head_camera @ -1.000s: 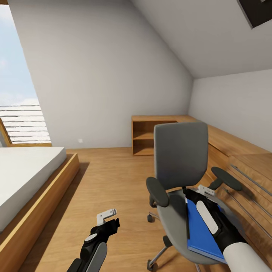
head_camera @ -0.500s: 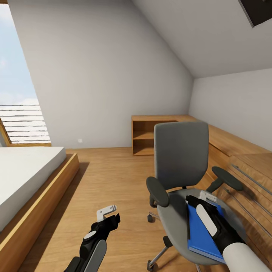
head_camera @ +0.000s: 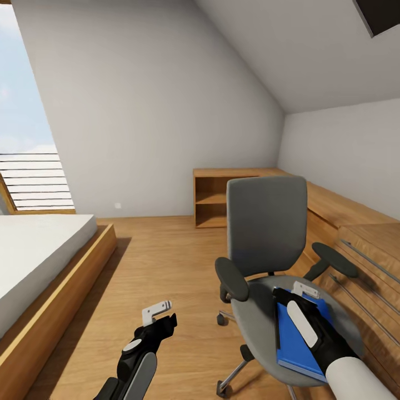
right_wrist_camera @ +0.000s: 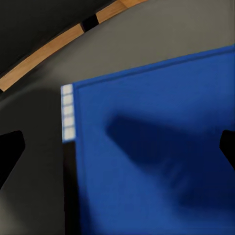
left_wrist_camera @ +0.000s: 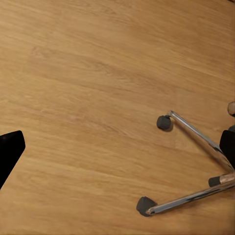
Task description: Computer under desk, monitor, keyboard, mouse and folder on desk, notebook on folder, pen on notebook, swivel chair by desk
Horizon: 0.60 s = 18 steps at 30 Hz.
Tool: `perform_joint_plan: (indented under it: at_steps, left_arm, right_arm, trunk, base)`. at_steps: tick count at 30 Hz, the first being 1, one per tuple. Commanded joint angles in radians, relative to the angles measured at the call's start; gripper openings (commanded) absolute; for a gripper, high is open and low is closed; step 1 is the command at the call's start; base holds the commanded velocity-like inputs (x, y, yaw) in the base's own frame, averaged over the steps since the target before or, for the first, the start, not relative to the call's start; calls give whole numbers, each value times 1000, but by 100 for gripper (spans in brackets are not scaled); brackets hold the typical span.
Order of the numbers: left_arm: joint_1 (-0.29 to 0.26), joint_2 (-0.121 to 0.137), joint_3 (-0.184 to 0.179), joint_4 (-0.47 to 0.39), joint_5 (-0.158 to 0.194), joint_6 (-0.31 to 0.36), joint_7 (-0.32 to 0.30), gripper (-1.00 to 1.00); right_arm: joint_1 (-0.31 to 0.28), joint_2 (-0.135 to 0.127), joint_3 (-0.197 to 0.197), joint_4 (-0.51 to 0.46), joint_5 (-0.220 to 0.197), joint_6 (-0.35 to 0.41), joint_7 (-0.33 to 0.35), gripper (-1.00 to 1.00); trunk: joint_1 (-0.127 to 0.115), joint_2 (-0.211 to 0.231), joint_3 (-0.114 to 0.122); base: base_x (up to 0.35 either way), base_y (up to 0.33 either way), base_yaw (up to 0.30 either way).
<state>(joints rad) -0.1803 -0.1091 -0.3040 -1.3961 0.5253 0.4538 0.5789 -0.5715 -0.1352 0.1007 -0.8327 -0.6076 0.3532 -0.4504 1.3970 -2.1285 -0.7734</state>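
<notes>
with the right gripper (head_camera: 300,291) spread wide just above the flat blue folder (head_camera: 297,344) on the grey swivel chair's round seat (head_camera: 256,322), best lowered squarely, closing on one edge before lifting level.

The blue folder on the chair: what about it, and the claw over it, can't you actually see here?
- Folder: head view, the right arm covers its middle, so whether the right claw touches it is hidden.
- Folder's far side: right wrist view, cut off by the edge; a blurred shadow lies on it.
- Claw's opening: its fingers sit at the wrist view's edges, unclear.
</notes>
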Motion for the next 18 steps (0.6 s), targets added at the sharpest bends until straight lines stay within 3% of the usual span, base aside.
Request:
perform_joint_plan:
  at_steps: [1,8,13,18]
  left_arm:
    - [-1,0,-1,-1,9,2,9,100]
    - [-1,0,-1,-1,9,3,9,100]
    - [-1,0,-1,-1,9,3,8,100]
    - [-1,0,-1,-1,9,3,7,100]
  right_arm:
    - [-1,-1,5,-2,-8,3,-9,100]
    - [-1,-1,5,-2,-6,3,-10,100]
    - [-1,4,5,-2,24,3,-11,100]
    - [-1,50,6,-2,123,1,-67,100]
  trunk:
    - [0,-1,-1]
    - [23,-43,-20]
    - [23,-43,-20]
    - [23,-43,-20]
  base:
    - [0,0,0]
    - [0,0,0]
    - [0,0,0]
    - [0,0,0]
